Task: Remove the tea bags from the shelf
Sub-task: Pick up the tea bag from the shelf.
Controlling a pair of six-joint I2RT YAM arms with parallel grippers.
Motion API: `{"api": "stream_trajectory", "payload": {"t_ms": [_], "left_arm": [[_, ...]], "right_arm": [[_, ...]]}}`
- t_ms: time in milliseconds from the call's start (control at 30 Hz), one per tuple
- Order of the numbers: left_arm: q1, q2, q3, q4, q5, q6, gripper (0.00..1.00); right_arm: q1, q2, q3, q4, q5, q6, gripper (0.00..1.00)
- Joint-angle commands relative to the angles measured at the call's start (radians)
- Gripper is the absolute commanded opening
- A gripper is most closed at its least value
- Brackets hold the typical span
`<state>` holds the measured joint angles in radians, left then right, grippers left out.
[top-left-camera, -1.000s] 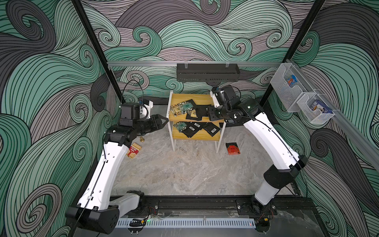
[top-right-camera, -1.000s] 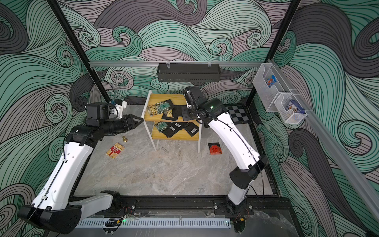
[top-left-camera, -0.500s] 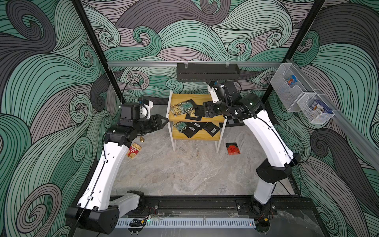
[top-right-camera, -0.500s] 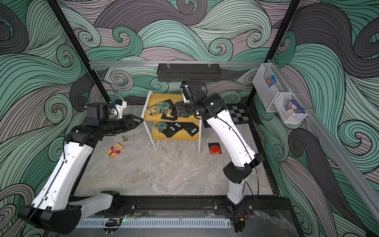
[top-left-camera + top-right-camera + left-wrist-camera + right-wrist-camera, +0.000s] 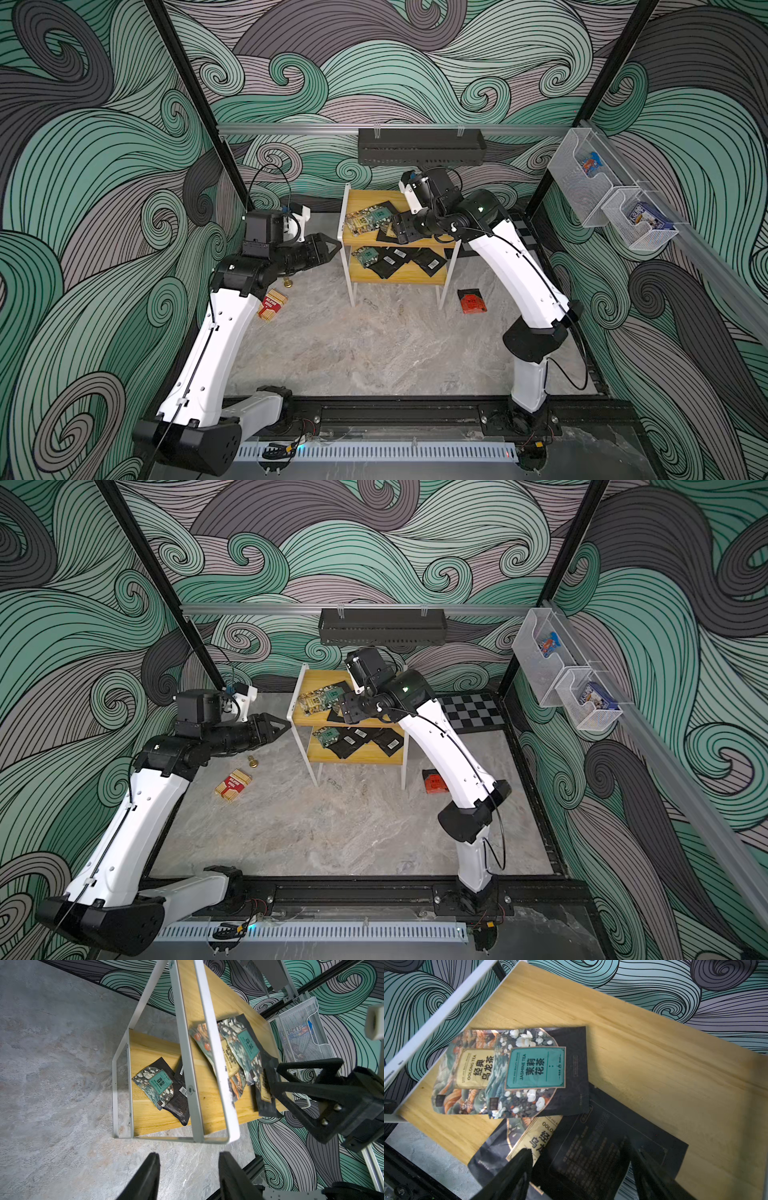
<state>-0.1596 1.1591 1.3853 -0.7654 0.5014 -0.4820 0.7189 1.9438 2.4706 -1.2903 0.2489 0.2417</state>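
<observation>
**Right gripper (image 5: 577,1147) spread over black tea bag (image 5: 643,1136), top board of shelf (image 5: 675,1064).**
Tea bags (image 5: 376,214) overlap on both boards; closing may pinch two or slide the flat bag off. Left gripper (image 5: 187,1176) spread, empty.

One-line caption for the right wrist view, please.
Right gripper, jaws open, over a black sachet on the shelf top board, beside a jasmine tea bag overlapping an oolong tea bag.
</observation>
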Motion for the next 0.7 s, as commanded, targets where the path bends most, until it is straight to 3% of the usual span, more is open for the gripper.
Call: {"api": "stream_trajectory", "payload": {"t_ms": [0, 200, 467, 667], "left_arm": [[-0.008, -0.021, -0.004, -0.004, -0.001, 0.015, 0.49], [-0.008, -0.024, -0.007, -0.006, -0.006, 0.018, 0.49], [-0.008, -0.025, -0.01, -0.005, -0.007, 0.017, 0.5], [-0.008, -0.028, -0.014, -0.006, -0.006, 0.015, 0.49]], "right_arm": [[0.005, -0.006, -0.031, -0.012, -0.002, -0.011, 0.79], [0.004, -0.03, -0.126, -0.011, 0.02, -0.009, 0.77], [-0.015, -0.065, -0.182, -0.01, 0.016, 0.009, 0.6], [-0.021, -0.07, -0.142, -0.011, -0.006, 0.011, 0.54]]}}
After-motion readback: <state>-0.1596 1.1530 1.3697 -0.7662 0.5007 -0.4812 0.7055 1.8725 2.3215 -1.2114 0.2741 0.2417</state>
